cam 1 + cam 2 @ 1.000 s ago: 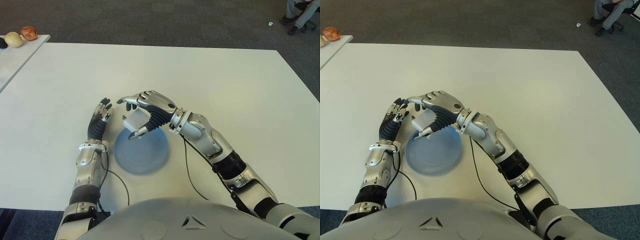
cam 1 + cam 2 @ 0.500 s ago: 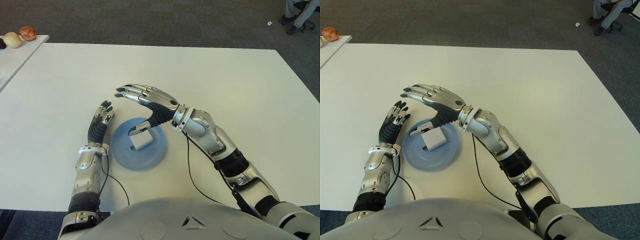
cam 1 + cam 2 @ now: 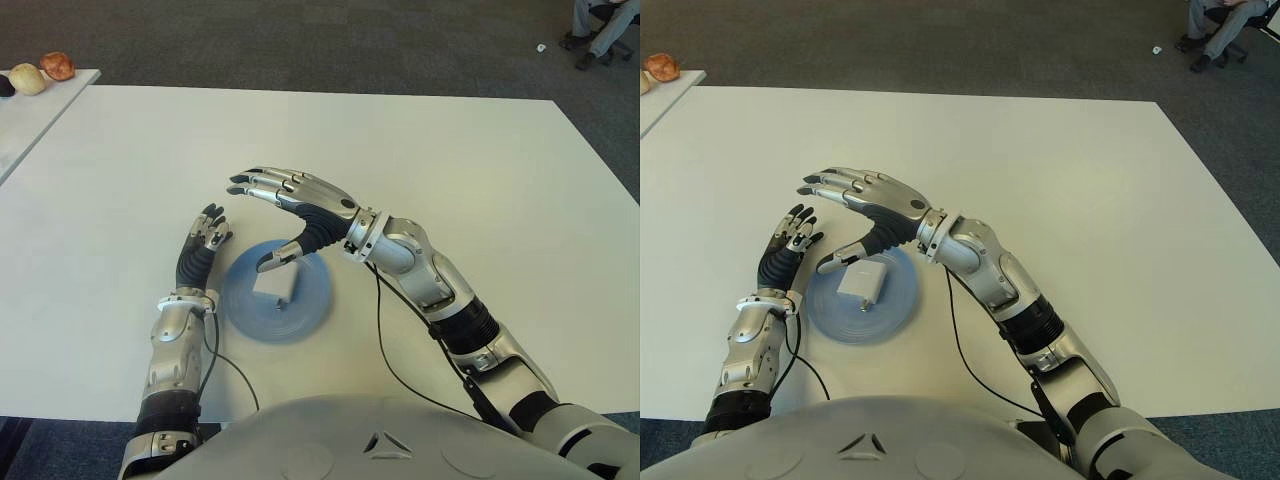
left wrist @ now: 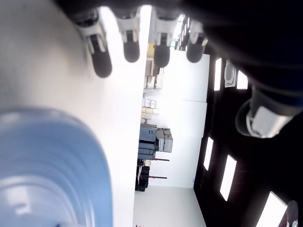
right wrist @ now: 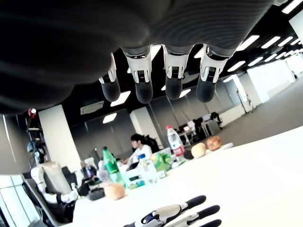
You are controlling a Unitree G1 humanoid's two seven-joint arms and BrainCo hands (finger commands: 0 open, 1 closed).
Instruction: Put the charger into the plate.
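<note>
In the plate [image 3: 305, 310] the charger [image 3: 274, 281] is seen lying; the right hand [image 3: 295, 205] is held spread and empty above it, the left hand [image 3: 200, 247] open beside the plate's left.

- Plate [image 3: 310, 300]: pale blue, plain, with faint concentric rings of slightly deeper blue.
- Charger [image 3: 275, 281]: white, no markings seen; lies in the plate.
- Surface [image 3: 470, 170]: plain white, no pattern.
- Right hand [image 3: 290, 205]: silver metal finger links, black fingertips, black ribbed palm; silver wrist ring.
- Left hand [image 3: 200, 250]: black ribbed back, silver finger links with black tips; silver forearm shell.
- Cables [image 3: 385, 345] from both forearms: black against the white surface.
- Floor [image 3: 300, 45]: dark grey carpet, fine speckle.
- Side table [image 3: 30, 110]: white; on it, rounded items [image 3: 42, 72], one cream, one reddish-brown, one black at the edge.
- Robot torso [image 3: 360, 440]: light grey.
</note>
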